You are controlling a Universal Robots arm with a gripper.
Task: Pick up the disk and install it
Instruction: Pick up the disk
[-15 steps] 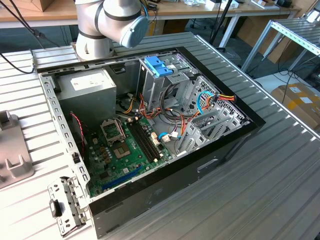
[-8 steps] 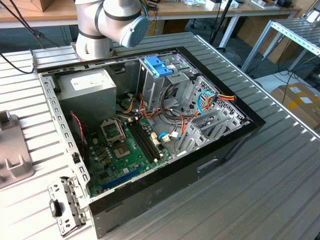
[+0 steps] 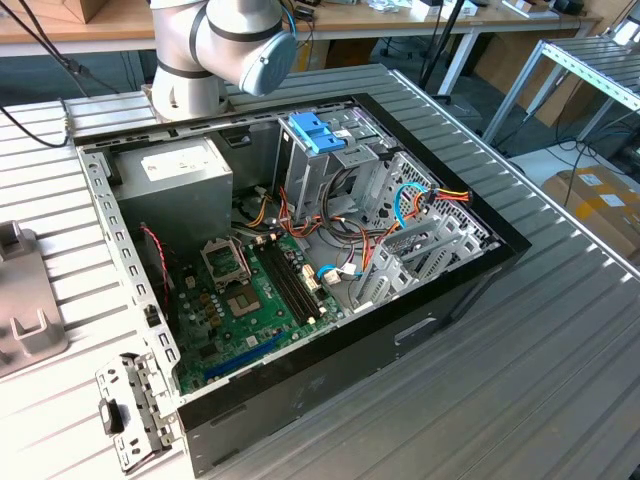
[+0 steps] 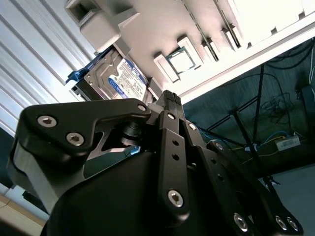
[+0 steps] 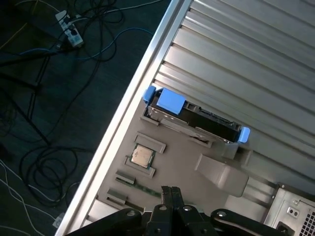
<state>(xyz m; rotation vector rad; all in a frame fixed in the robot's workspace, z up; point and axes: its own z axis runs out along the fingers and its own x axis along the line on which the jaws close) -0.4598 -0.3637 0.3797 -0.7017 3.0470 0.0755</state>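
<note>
The ribbed metal table (image 3: pixel 520 380) is carrying everything here. The open computer case (image 3: pixel 330 370) is lying on it with the motherboard facing up. The power supply box (image 3: pixel 175 175) and the drive cage (image 3: pixel 318 135) with its blue tabs are sitting at the end nearest my arm (image 3: pixel 225 45).

In both wrist views I am looking along my own gripper (image 5: pixel 171 189) toward a pale grey parts tray (image 5: pixel 192 155) resting near the table's edge. The disk (image 5: pixel 197 118) is waiting in that tray, apparently standing on one long edge in a slot. Its white label (image 4: pixel 125 78) is facing out in the second wrist view. My jaws are pressing together on nothing, hanging apart from the disk and closer to the processor chip (image 5: pixel 142 156) beside it.

I am judging the disk to be dense and rigid, heavy for its bulk, slick on the bare metal and unforgiving of knocks. The light-blue frame (image 5: pixel 171 101) is probably flexing more than the body. So I am favouring a hold across the thin metal body, mid-length between the blue ends.

The slot is hiding the disk's lower edge, so I cannot tell whether it is upright or leaning. In the second wrist view my linkage is covering one corner. In the exterior view my arm is running off the top, and which bay in the cage is free is hard to make out.
</note>
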